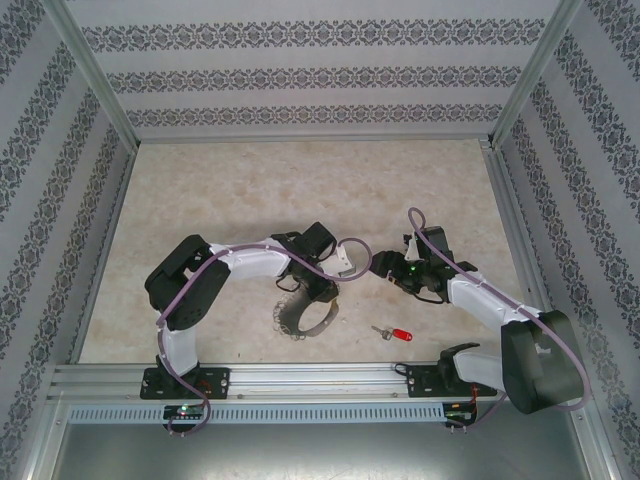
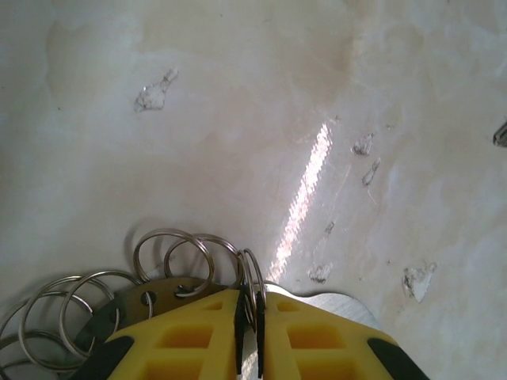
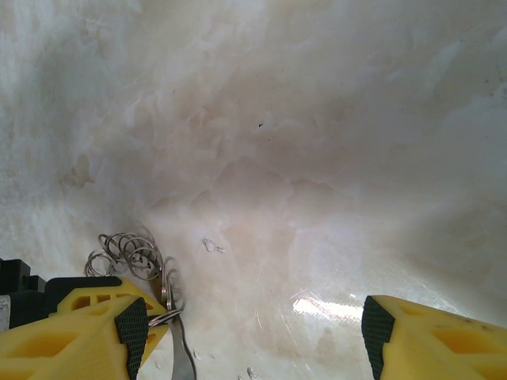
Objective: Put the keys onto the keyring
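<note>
The keyring (image 1: 305, 318) is a grey metal hoop edged with small wire loops, lying flat on the table near the front. My left gripper (image 1: 318, 290) is above it; in the left wrist view its yellow fingers (image 2: 198, 340) are shut on one wire loop (image 2: 252, 277) of the keyring (image 2: 154, 299). The key (image 1: 398, 333), red-headed with a short silver blade, lies flat on the table to the right of the ring, apart from both grippers. My right gripper (image 1: 392, 275) hangs open (image 3: 253, 336); the keyring's loops (image 3: 131, 253) sit well away from it, by my left gripper.
An aluminium rail (image 1: 320, 378) runs along the table's front edge just below the key. Patterned walls (image 1: 300, 75) enclose the back and sides. The pale marbled table (image 1: 300, 190) stretches bare behind the arms.
</note>
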Robot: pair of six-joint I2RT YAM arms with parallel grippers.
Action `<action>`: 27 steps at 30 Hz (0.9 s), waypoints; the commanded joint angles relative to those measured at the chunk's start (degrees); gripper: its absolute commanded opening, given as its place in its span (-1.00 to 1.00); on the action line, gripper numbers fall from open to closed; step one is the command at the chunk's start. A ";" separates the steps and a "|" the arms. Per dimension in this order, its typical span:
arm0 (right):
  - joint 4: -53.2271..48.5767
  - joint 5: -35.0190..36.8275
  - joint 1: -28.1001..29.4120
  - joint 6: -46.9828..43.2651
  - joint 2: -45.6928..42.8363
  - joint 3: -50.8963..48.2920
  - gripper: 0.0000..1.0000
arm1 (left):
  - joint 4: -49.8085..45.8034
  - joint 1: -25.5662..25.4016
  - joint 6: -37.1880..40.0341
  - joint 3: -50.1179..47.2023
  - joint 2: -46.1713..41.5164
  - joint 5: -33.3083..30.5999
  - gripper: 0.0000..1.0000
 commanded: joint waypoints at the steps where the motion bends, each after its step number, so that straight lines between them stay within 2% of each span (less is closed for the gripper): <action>1: -1.14 0.34 0.07 -0.92 -0.78 0.68 0.48 | 3.51 0.87 -1.98 -1.58 -1.70 0.08 -0.70; 14: -1.07 0.34 -0.08 -0.79 -1.22 0.24 0.48 | 13.65 3.41 -8.25 -9.95 -9.66 0.87 -0.64; 27: -0.81 0.28 -0.01 -0.82 -0.78 0.43 0.48 | 16.51 3.33 -11.18 -10.48 -7.64 4.81 -0.59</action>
